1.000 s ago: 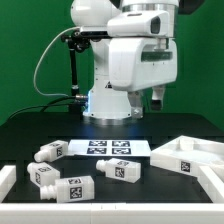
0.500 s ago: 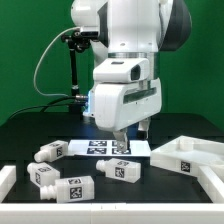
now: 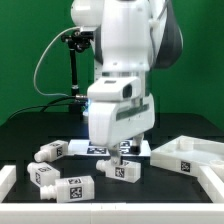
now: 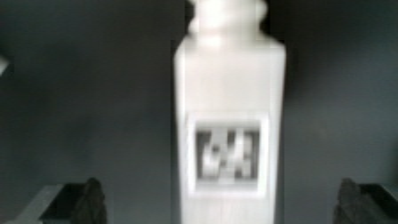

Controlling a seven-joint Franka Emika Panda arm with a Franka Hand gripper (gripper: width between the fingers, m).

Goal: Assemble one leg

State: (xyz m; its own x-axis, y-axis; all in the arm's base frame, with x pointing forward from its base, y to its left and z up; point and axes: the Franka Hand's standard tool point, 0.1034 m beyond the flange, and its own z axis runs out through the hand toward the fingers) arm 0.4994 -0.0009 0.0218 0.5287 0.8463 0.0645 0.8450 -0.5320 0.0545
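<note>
Green cloth is hanging behind a black table [image 3: 160, 190], and the white arm [image 3: 122, 70] is bending low over its middle. The leg [image 3: 122, 170] is lying on its side on the table, just in front of the marker board [image 3: 85, 148], which the arm is partly hiding. The gripper [image 3: 123, 150] is hanging right above this leg, though from the exterior view I cannot tell whether it is touching it.

In the wrist view the leg [image 4: 228, 110] is filling the centre, its square tag facing the camera and its narrower peg end pointing away. The gripper [image 4: 226, 198] is standing wide apart, its dark fingers [image 4: 80, 200] sitting on either side of the leg with clear gaps between them and it.

Toward the exterior view's left, a second leg [image 3: 47, 151] is lying near the board's end, a third leg [image 3: 41, 175] nearer the front, and a fourth leg [image 3: 73, 187] just beside that. A tray-like panel [image 3: 195, 152] is resting at the exterior view's right.
</note>
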